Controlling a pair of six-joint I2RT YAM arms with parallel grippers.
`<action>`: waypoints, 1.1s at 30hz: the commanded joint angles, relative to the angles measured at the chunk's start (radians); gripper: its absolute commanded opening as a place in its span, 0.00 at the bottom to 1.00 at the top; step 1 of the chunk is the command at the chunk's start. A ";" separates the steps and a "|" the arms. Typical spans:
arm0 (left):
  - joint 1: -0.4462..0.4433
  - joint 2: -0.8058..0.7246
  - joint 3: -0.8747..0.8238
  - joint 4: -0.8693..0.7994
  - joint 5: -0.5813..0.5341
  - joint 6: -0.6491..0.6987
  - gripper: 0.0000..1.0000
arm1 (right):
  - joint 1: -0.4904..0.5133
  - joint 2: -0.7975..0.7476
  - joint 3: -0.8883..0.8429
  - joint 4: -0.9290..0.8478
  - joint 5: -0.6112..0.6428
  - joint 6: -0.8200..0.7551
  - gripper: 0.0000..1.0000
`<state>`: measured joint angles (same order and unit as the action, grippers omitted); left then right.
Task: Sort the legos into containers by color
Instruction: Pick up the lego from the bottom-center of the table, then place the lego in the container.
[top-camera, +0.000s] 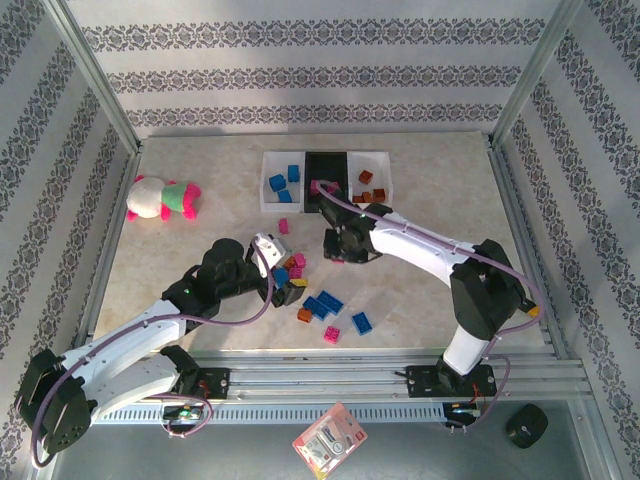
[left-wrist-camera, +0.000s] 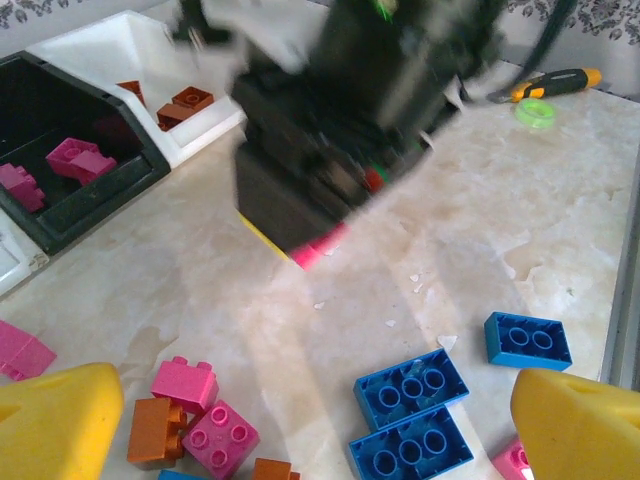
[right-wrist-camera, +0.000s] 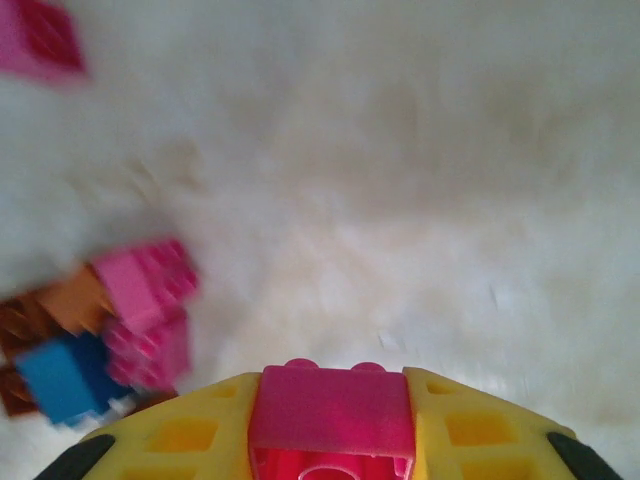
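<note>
Gripping a pink brick (right-wrist-camera: 330, 400) firmly, the right gripper (right-wrist-camera: 335, 432) hangs over the table (top-camera: 440, 200), near the black tray (top-camera: 330, 165). The left gripper (left-wrist-camera: 318, 425) stands wide open, holding nothing, over loose legos (left-wrist-camera: 410, 385) of blue, pink and brown.

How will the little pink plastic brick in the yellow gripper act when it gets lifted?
The little pink plastic brick is probably stiff: its edges look straight between the right gripper's yellow fingers. It looks small, so it is likely light. Its smooth sides might slip, though the flat faces should help the grip.
</note>
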<state>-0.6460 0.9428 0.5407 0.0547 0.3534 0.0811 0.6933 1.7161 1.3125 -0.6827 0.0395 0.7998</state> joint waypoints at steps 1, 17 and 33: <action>0.004 -0.015 0.016 -0.026 -0.027 -0.045 0.99 | -0.054 0.046 0.098 0.109 0.141 -0.116 0.30; 0.005 -0.036 -0.001 -0.055 -0.095 -0.162 0.99 | -0.182 0.540 0.681 0.268 0.198 -0.378 0.32; 0.005 -0.037 0.006 -0.095 -0.079 -0.127 0.99 | -0.173 0.447 0.688 0.216 0.150 -0.486 0.70</action>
<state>-0.6460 0.9192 0.5407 -0.0162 0.2581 -0.0795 0.5068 2.3131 2.0762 -0.4641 0.2073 0.3588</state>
